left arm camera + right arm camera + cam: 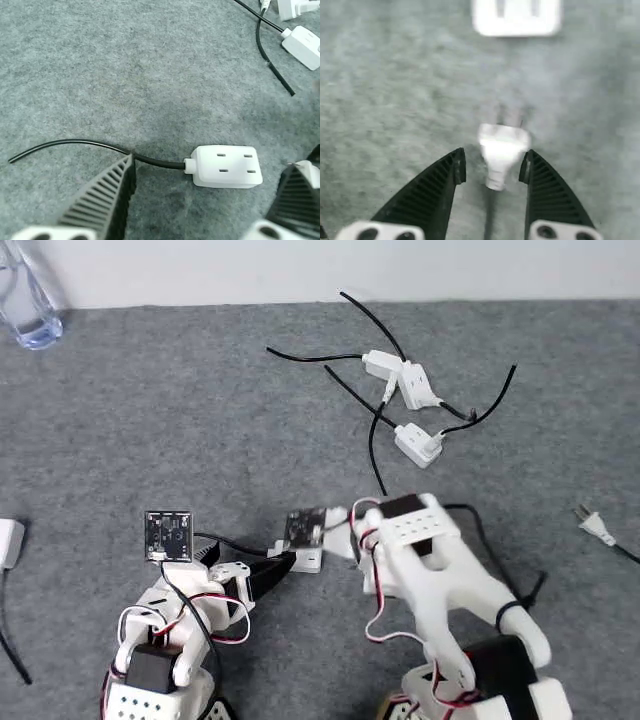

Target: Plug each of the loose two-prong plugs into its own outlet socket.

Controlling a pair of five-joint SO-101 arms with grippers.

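I see a white outlet socket (227, 166) lying flat near the table's front edge, slots up, with its black cord (75, 145) trailing off. A white two-prong plug (502, 147) points its prongs at it, slightly apart. A second socket (415, 443) lies toward the far right. A loose plug (595, 525) lies by the right edge.

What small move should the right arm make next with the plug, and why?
Probably closing the right gripper on the plug. The plug lies between its open jaws, with a gap showing on one side, so it does not look gripped yet. Its prongs point toward the socket ahead.
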